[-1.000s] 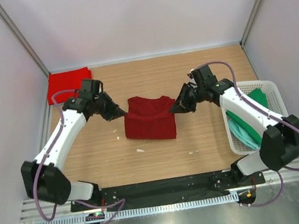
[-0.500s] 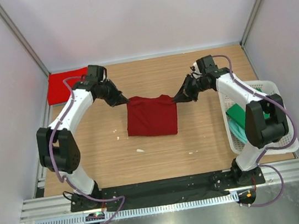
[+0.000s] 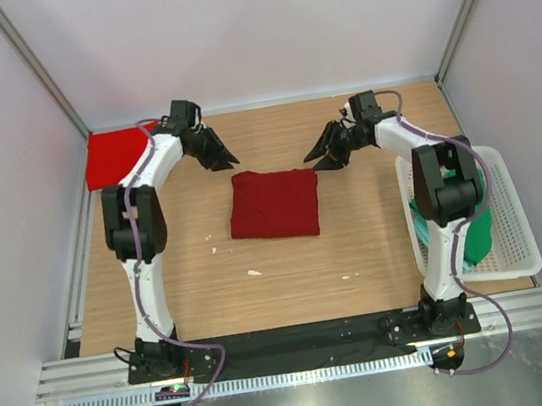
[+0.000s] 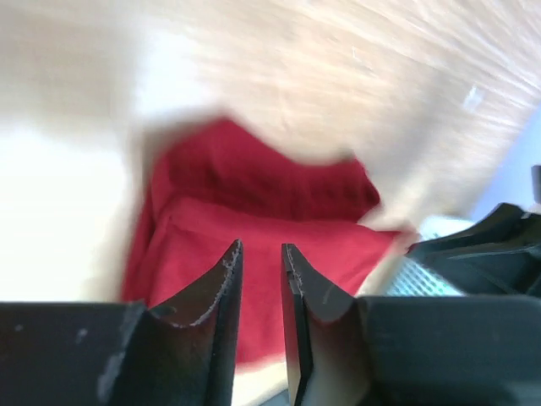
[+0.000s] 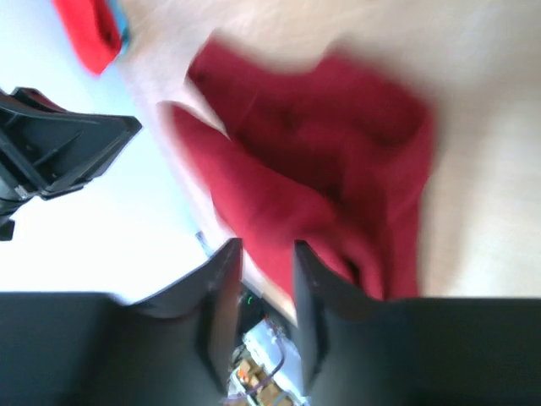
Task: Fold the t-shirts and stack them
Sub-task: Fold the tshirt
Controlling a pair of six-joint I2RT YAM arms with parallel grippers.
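Upper left of the overhead frame: brighter red t-shirt (image 3: 113, 156), folded flat at the far corner of the counter (image 3: 192, 285).

Just right of it: left gripper (image 3: 227, 159), jaws parted by a narrow slit, holding nothing, clear of any cloth.

Centre of the frame: dark maroon t-shirt (image 3: 273, 204), lying as a compact near-square, well apart from the red one.

Right of that: right gripper (image 3: 319, 159), likewise narrowly parted and empty, just off the shirt's upper right corner.

Far right: white basket (image 3: 528, 263) with green cloth (image 3: 478, 224) inside, partly hidden behind the arm.

Judged step: end of the maroon fold, with stacking not yet done.

Next move, probably:
- Grip the maroon bundle by an edge without letting the layers slip.
- Carry it toward the upper left and set it squarely on the red one.
- Then reach into the basket for another.

No brand, label or writing readable anywhere.
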